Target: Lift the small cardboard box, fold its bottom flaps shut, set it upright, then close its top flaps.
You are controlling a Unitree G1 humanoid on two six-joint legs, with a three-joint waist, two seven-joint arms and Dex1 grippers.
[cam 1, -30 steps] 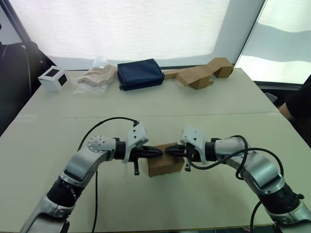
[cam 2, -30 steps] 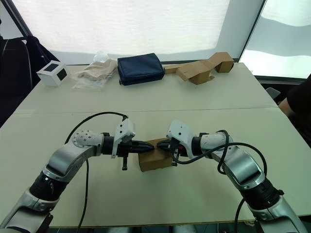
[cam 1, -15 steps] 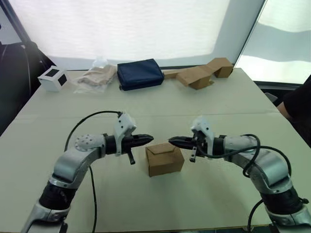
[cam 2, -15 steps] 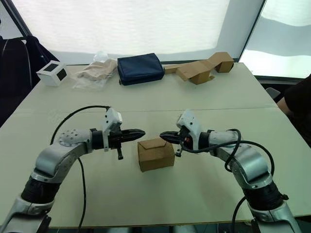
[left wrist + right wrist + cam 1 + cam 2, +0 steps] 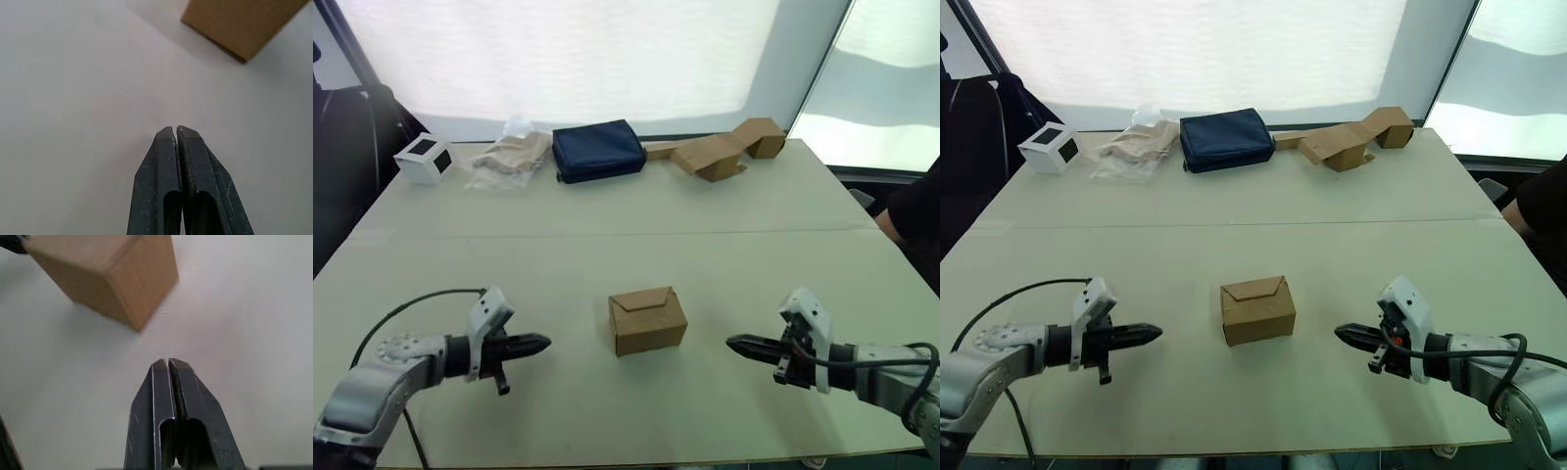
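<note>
Small cardboard box (image 5: pixel 647 319) upright mid-surface, top flaps (image 5: pixel 643 299) folded down. Left pincer (image 5: pixel 536 344) & right pincer (image 5: pixel 737 345) both pressed together, well apart from box. Risk: untaped flaps may spring open.

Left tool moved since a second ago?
Yes. The left tool drew back toward the robot's left, away from the small brown cardboard box, now clear of it.
</note>
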